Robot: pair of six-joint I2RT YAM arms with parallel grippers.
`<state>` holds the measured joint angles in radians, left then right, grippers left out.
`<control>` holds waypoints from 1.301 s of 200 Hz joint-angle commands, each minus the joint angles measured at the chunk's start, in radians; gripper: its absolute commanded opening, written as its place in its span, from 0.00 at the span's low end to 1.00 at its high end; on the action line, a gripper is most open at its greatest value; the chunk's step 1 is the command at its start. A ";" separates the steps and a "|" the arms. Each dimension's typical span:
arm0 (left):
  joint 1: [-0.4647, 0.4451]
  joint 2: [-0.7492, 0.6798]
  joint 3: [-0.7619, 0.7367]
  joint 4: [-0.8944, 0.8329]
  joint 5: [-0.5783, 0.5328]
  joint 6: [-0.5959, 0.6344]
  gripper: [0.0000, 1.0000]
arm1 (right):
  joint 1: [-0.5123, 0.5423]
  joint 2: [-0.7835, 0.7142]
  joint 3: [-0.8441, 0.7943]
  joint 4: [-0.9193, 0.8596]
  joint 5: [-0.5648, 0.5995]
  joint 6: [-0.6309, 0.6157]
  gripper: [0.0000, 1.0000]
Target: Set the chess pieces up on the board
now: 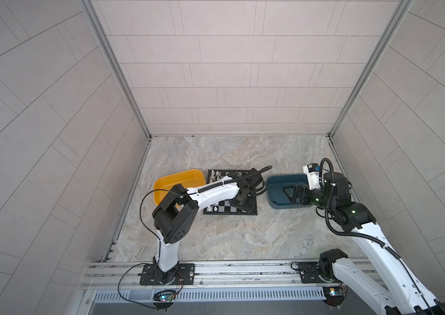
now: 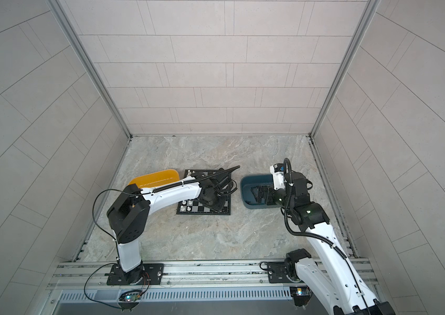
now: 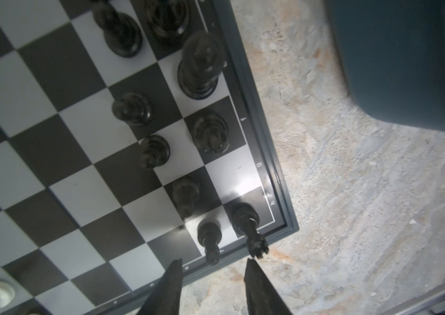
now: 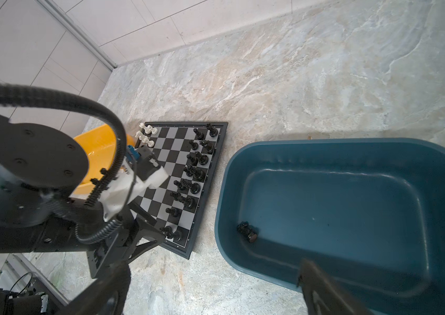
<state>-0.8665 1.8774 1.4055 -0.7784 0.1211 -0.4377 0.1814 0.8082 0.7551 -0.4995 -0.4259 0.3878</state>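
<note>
The board (image 1: 229, 210) (image 2: 202, 208) lies mid-table with my left arm reaching over it. In the left wrist view, black chess pieces stand in two rows along the board's (image 3: 52, 81) edge, with a rook (image 3: 246, 218) on the corner square and a pawn (image 3: 209, 234) beside it. My left gripper (image 3: 213, 261) hovers open just off that corner, and nothing is between its fingers. White pieces (image 4: 145, 133) stand at the board's left side. One black piece (image 4: 247, 231) lies on its side in the teal tray (image 4: 226, 169). My right gripper (image 4: 213, 272) is wide open and empty over that tray's near rim.
A yellow tray (image 1: 177, 177) (image 2: 156, 176) sits left of the board, partly under my left arm. The teal tray (image 1: 278, 181) (image 2: 251, 181) sits right of it, a narrow strip of marble floor between. Tiled walls close in the back and both sides.
</note>
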 commanded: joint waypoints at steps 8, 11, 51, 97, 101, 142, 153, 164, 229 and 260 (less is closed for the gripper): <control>0.001 -0.097 0.036 -0.065 -0.021 -0.004 0.51 | -0.016 0.039 0.033 -0.055 0.058 0.020 0.93; 0.002 -0.102 0.038 -0.068 -0.020 -0.003 0.52 | -0.017 0.042 0.033 -0.056 0.065 0.023 0.93; 0.030 -0.180 0.073 -0.114 -0.009 0.002 0.61 | -0.056 0.147 0.058 -0.083 0.201 0.066 0.86; 0.098 -0.349 0.048 -0.099 -0.065 0.079 0.96 | -0.143 0.375 0.100 -0.018 0.374 0.120 0.60; 0.102 -0.363 0.033 -0.085 -0.062 0.093 1.00 | -0.152 0.397 0.106 -0.014 0.388 0.120 0.57; 0.129 -0.466 -0.066 -0.027 -0.072 0.138 1.00 | -0.232 0.596 0.182 -0.080 0.525 0.106 0.13; 0.134 -0.481 -0.086 -0.016 -0.067 0.141 1.00 | -0.249 0.637 0.214 -0.138 0.542 0.095 0.04; 0.136 -0.494 -0.111 -0.001 -0.056 0.141 1.00 | -0.254 0.673 0.230 -0.185 0.553 0.088 0.01; 0.136 -0.533 -0.172 0.023 -0.060 0.152 1.00 | -0.243 0.661 0.138 -0.239 0.500 0.056 0.00; 0.136 -0.532 -0.179 0.030 -0.054 0.149 1.00 | -0.174 0.605 0.110 -0.310 0.430 0.123 0.00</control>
<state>-0.7353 1.3666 1.2373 -0.7624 0.0666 -0.2974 -0.0422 1.4731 0.8856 -0.7086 0.0517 0.4572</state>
